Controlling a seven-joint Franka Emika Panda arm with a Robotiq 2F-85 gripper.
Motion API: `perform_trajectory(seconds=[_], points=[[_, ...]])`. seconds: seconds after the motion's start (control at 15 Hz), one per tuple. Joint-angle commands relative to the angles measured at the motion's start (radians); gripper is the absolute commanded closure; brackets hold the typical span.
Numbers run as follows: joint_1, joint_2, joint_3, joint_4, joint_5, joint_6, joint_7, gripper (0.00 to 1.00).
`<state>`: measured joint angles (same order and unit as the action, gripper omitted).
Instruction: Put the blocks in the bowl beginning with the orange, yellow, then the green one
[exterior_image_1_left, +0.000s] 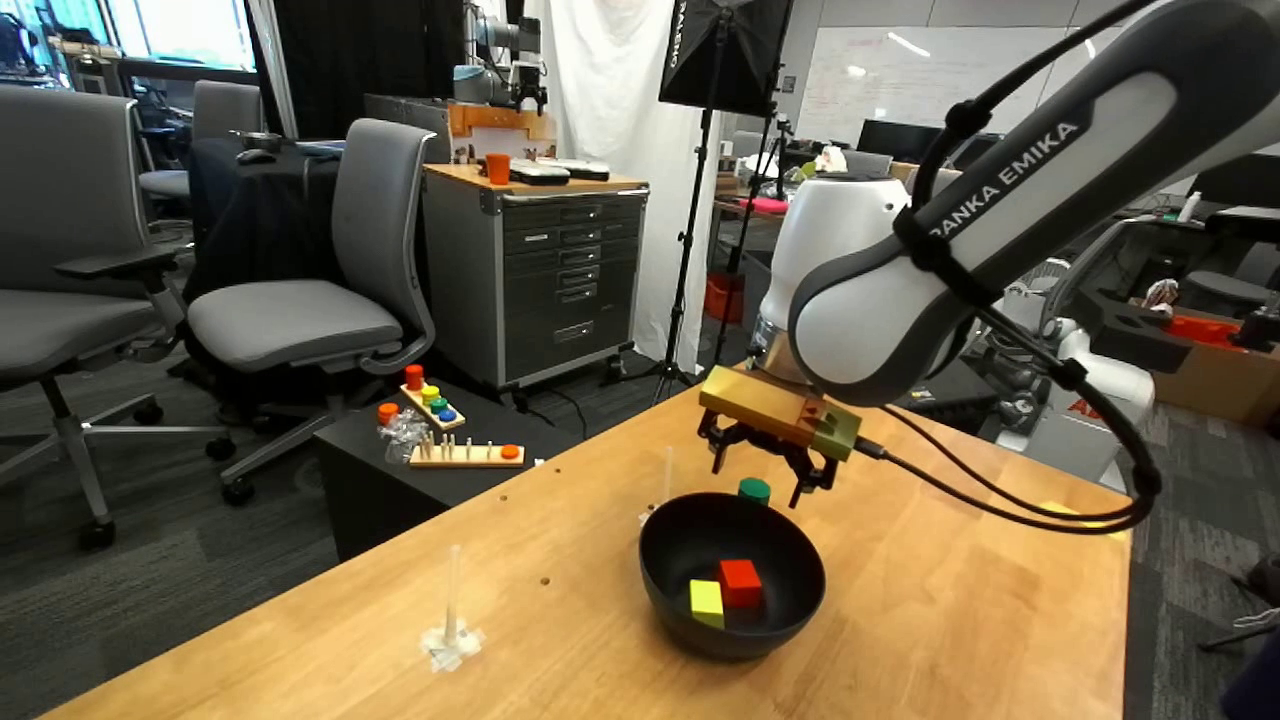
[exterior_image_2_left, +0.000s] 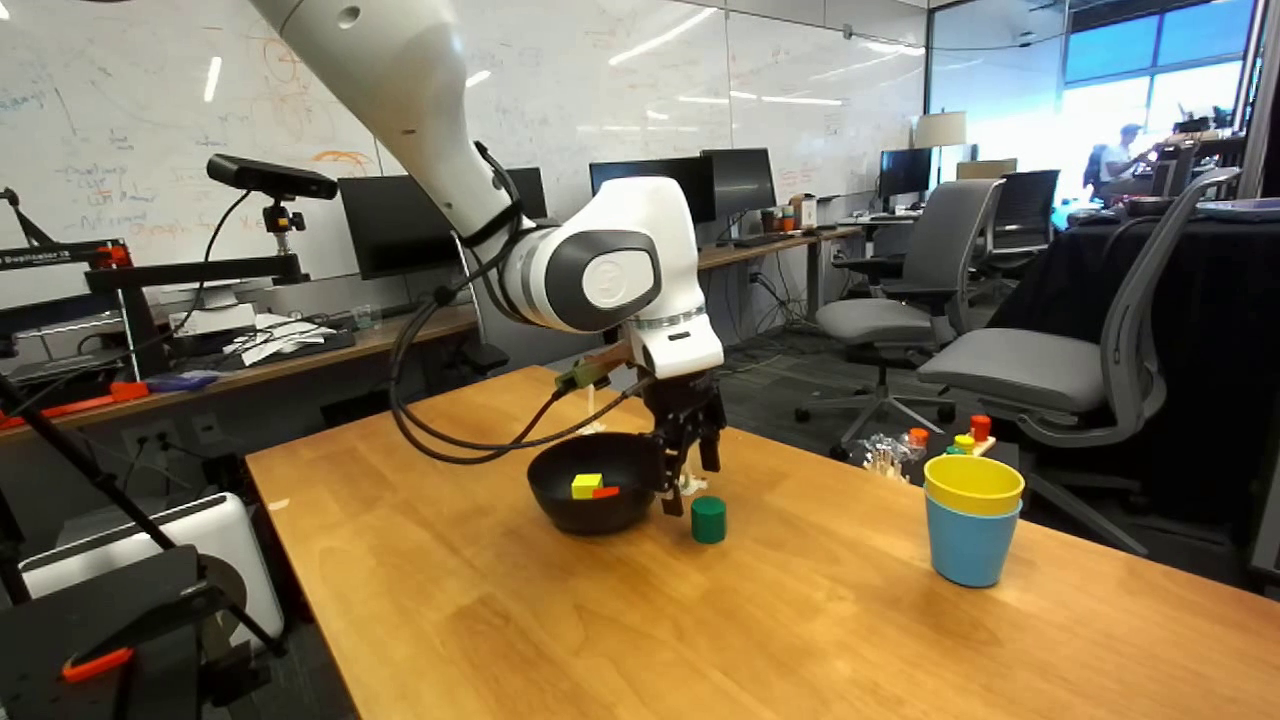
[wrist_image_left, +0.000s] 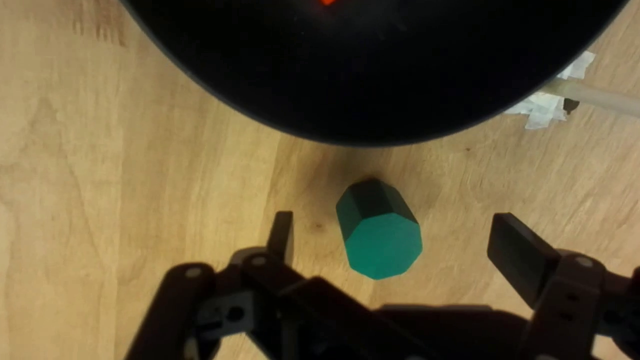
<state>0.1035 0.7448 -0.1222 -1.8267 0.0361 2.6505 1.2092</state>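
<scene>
The black bowl stands on the table and also shows in an exterior view and the wrist view. The orange-red block and the yellow block lie inside it, side by side. The green block, a many-sided short prism, stands upright on the table just outside the bowl's rim. In an exterior view the bowl partly hides it. My gripper is open and empty above the green block. In the wrist view the green block lies between the spread fingers, touching neither.
A clear upright rod is taped down close to the bowl. Another rod stands farther along the table. A yellow cup sits in a blue cup near the edge. Toy pegs lie on a low dark table.
</scene>
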Motion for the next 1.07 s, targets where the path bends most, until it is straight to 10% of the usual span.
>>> perform_trajectory(seconds=[0.0,0.67,1.0], points=[[-0.017,0.031,0.009,0.049,0.038,-0.027,-0.051,0.0],[-0.01,0.067,-0.013,0.07,0.033,-0.024,-0.055,0.0],[-0.004,0.076,-0.02,0.077,0.028,-0.018,-0.053,0.49]])
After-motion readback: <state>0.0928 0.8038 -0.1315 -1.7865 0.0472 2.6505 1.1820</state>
